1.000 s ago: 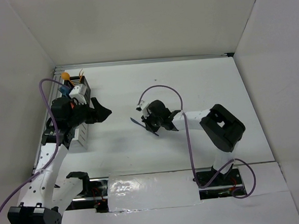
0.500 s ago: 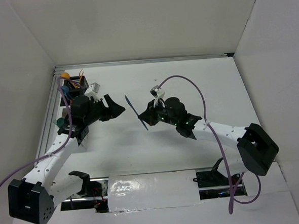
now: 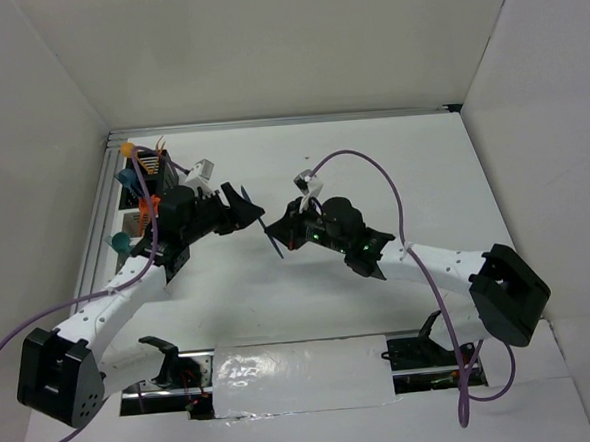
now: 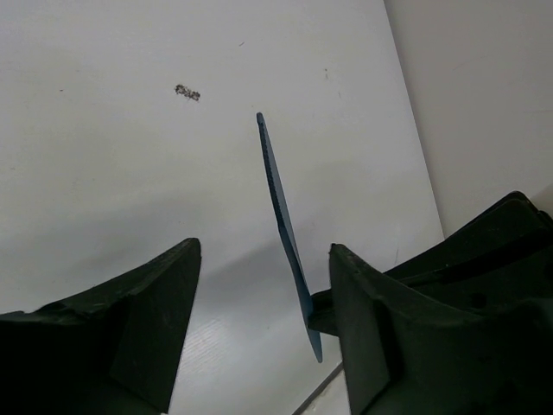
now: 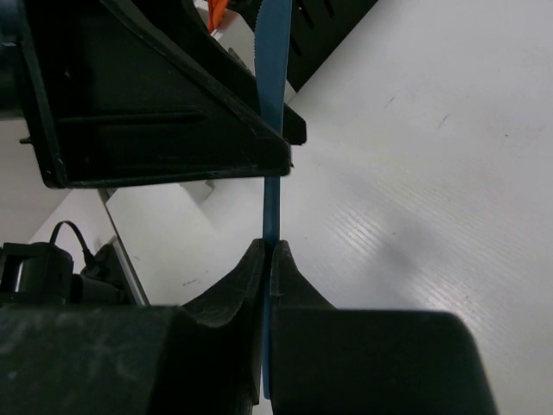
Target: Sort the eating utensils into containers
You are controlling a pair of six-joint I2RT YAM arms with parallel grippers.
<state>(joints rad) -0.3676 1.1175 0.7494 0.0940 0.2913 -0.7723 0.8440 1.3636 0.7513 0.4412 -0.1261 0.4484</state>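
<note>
My right gripper (image 3: 276, 232) is shut on a dark blue plastic knife (image 3: 262, 223) and holds it above the table, blade pointing up-left. In the right wrist view the knife (image 5: 272, 207) runs straight up from my closed fingertips (image 5: 268, 249). My left gripper (image 3: 240, 208) is open, and the knife blade (image 4: 281, 203) stands between its two fingers (image 4: 143, 311) without touching either. The containers (image 3: 131, 196) form a row at the far left, with the black slatted bin (image 3: 155, 163) at the back. Orange (image 3: 127, 149), blue and teal (image 3: 121, 242) utensils stick out of them.
White walls enclose the table at the back and both sides. A metal rail (image 3: 100, 233) runs along the left edge beside the bins. Purple cables loop over both arms. The arm bases sit at the near edge.
The left gripper has swung right, away from the bins, toward the middle. The right gripper has carried the knife left, so the blade now sits between the left gripper's open fingers.
</note>
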